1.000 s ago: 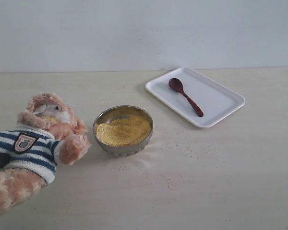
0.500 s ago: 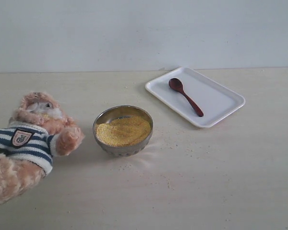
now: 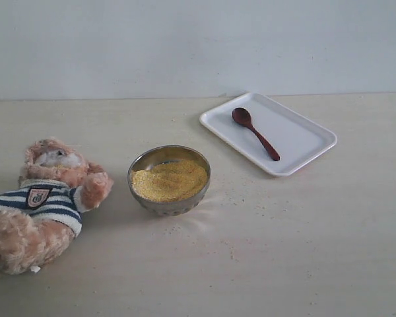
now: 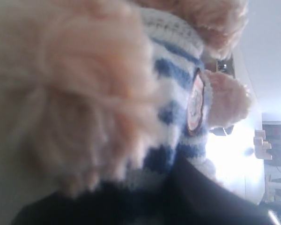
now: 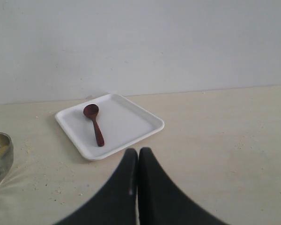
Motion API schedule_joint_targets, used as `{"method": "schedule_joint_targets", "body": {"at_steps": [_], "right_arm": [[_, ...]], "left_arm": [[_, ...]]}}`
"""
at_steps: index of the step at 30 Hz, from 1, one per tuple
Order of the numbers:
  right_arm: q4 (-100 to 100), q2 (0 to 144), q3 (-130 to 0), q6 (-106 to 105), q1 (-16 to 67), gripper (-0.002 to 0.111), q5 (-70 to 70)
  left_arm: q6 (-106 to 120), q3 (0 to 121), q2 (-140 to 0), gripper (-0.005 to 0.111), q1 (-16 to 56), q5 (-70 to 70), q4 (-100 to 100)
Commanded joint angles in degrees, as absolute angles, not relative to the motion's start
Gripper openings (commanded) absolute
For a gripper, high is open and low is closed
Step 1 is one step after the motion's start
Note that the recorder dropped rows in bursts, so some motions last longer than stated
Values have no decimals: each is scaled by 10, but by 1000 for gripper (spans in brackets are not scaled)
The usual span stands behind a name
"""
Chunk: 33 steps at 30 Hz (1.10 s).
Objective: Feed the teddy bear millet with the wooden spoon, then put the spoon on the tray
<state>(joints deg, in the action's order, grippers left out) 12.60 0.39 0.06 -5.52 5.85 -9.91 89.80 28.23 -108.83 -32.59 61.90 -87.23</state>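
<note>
The teddy bear lies on its back at the table's left edge, striped shirt and badge facing up. In the left wrist view its fur and shirt fill the frame, pressed against my left gripper; one dark finger shows beside the shirt. The millet fills a steel bowl in the middle. The wooden spoon lies on the white tray, bowl end towards the wall. My right gripper is shut and empty, hanging short of the tray and spoon. Of my arms, only a dark bit of the left gripper shows in the exterior view.
Loose millet grains are scattered on the pale table around and in front of the bowl. A plain wall runs behind the tray. The steel bowl's edge shows at the side of the right wrist view.
The teddy bear has dropped and swung back towards the left edge, away from the bowl, from raised to lying flat. Spoon, tray and bowl have not moved.
</note>
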Motion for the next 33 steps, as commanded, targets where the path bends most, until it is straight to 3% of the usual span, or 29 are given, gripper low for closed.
{"method": "schedule_joint_targets", "body": {"at_steps": [1, 2, 3, 4, 5, 9, 12, 19, 27, 33], "right_arm": [[124, 0, 0, -55, 57, 0, -97], [124, 0, 0, -55, 57, 0, -97], [124, 0, 0, -55, 57, 0, -97], [124, 0, 0, -55, 57, 0, -97], [124, 0, 0, -55, 57, 0, -97], [124, 0, 0, -55, 57, 0, -97], [124, 0, 0, -55, 57, 0, -97], [125, 0, 0, -55, 57, 0, -97], [125, 0, 0, -54, 57, 0, -97], [126, 0, 0, -54, 57, 0, -97]], "left_arm": [[894, 299, -1089, 42, -328, 664, -882], [887, 301, -1089, 53, -328, 666, -882], [870, 303, -1089, 76, -328, 666, -880], [841, 309, -1089, 88, -328, 666, -871], [832, 312, -1089, 89, -329, 667, -864], [783, 341, -1089, 77, -356, 689, -809], [778, 345, -1089, 60, -395, 700, -808], [692, 344, -1084, 43, -452, 700, -779], [702, 333, -1053, 5, -491, 700, -774], [693, 333, -965, 5, -508, 700, -792]]}}
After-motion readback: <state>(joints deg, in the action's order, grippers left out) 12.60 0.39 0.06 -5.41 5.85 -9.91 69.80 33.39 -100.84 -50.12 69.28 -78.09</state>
